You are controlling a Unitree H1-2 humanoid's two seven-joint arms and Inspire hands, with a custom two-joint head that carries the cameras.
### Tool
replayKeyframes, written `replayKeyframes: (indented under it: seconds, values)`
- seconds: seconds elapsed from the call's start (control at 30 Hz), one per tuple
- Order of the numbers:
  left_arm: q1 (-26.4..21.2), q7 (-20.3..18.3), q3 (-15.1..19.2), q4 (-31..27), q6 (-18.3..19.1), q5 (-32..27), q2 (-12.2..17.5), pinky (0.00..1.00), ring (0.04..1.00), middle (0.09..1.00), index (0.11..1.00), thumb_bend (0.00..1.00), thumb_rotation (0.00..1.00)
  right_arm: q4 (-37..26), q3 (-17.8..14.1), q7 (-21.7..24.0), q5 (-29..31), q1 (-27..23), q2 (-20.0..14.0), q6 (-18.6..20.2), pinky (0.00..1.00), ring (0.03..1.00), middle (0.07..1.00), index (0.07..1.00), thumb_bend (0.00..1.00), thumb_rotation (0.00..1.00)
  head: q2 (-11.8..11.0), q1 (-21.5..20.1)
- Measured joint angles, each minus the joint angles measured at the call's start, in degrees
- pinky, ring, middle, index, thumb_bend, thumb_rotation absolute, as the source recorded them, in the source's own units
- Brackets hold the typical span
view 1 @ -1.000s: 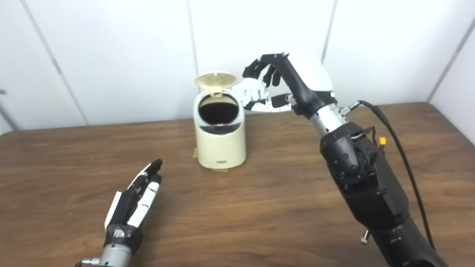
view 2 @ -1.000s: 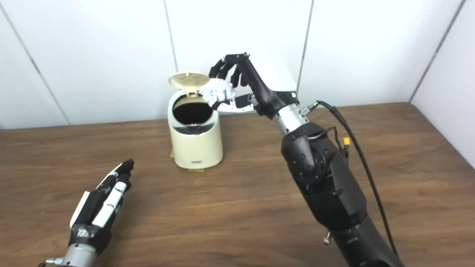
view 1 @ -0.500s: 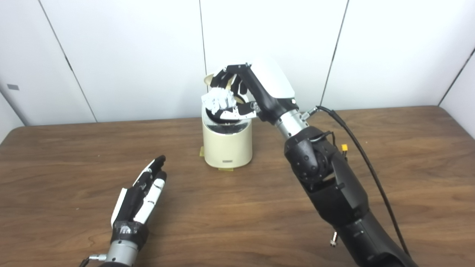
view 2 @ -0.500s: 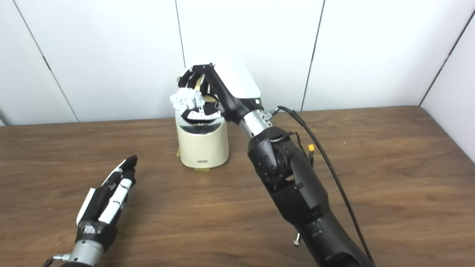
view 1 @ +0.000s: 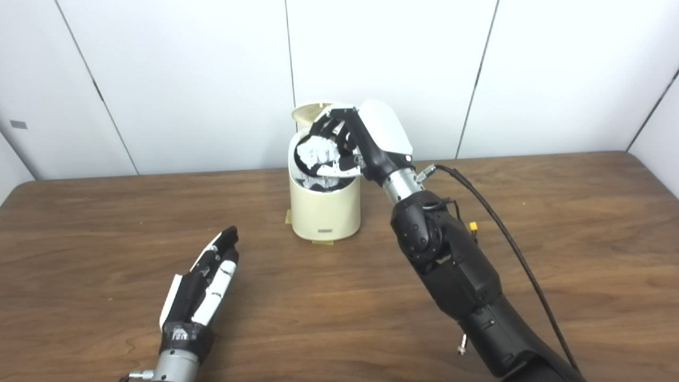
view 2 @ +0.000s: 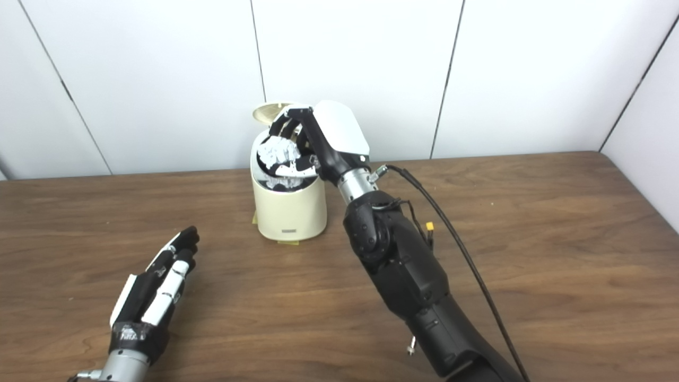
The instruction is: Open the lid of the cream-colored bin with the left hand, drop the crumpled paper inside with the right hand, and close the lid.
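Over the mouth of the cream-colored bin (view 1: 323,212), the right hand (view 1: 339,151) grips the crumpled paper (view 1: 314,154) inside the rim, lid (view 1: 307,111) tipped up behind. To do this well, I'd spread the fingers only once the wad sits clear of the rim (it looks light, so it may cling). The left hand (view 1: 204,284) hovers above the counter (view 1: 530,223), fingers extended, empty.

A dark brown wood-grain table (view 1: 557,254) fills the lower part of the scene, its far edge running along a white panelled wall (view 1: 175,74). Thin dark vertical seams (view 1: 290,69) divide the wall into panels. Near the table's far right corner, a second white wall (view 2: 650,138) meets the first. Lighting is even and bright.
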Motion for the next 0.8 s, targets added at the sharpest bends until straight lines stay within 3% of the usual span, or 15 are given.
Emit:
replayKeyframes:
  seconds: [0.3,0.5,0.6,0.67,0.7,0.73,0.8]
  values:
    - [0.1,0.1,0.0,-1.3,0.2,-0.5,0.0,1.00,0.993,0.964,0.934,0.50,0.59,3.0,1.0,-2.2,-0.9,0.1,-1.0,-1.3,0.30,0.393,0.511,0.533,0.49,0.00,0.4,0.3]
    - [0.2,0.3,0.0,-1.5,0.2,-0.5,0.0,1.00,0.988,0.958,0.922,0.51,0.58,2.4,1.5,-0.7,-0.7,0.1,-2.5,-1.5,0.43,0.389,0.503,0.562,0.50,0.00,0.9,0.6]
    - [0.1,0.5,0.0,-1.5,0.2,-0.5,-0.1,1.00,0.988,0.954,0.915,0.50,0.56,2.2,1.5,0.5,0.2,0.1,-3.2,-1.6,0.44,0.400,0.521,0.545,0.51,0.00,0.8,0.6]
    - [0.1,0.7,0.1,-1.5,0.2,-0.5,-0.2,1.00,0.983,0.947,0.909,0.49,0.56,1.9,1.5,1.3,0.2,0.1,-3.5,-1.3,0.43,0.447,0.595,0.507,0.51,0.00,0.8,0.7]
    - [0.1,0.7,0.1,-1.5,0.2,-0.5,-0.2,1.00,0.984,0.945,0.907,0.50,0.56,1.8,1.5,1.6,0.2,0.0,-3.5,-1.2,0.43,0.490,0.615,0.501,0.52,0.06,0.8,0.7]
    - [0.1,0.7,0.2,-1.5,0.2,-0.5,-0.2,1.00,0.983,0.944,0.904,0.50,0.56,1.8,1.5,1.9,0.2,0.0,-3.6,-1.1,0.44,0.519,0.627,0.564,0.73,0.05,0.8,0.6]
    - [0.1,0.7,0.3,-1.5,0.2,-0.6,-0.2,1.00,0.980,0.940,0.899,0.49,0.54,1.7,1.5,2.2,0.2,0.0,-3.6,-0.8,0.44,0.539,0.647,0.628,0.90,0.03,0.7,0.5]
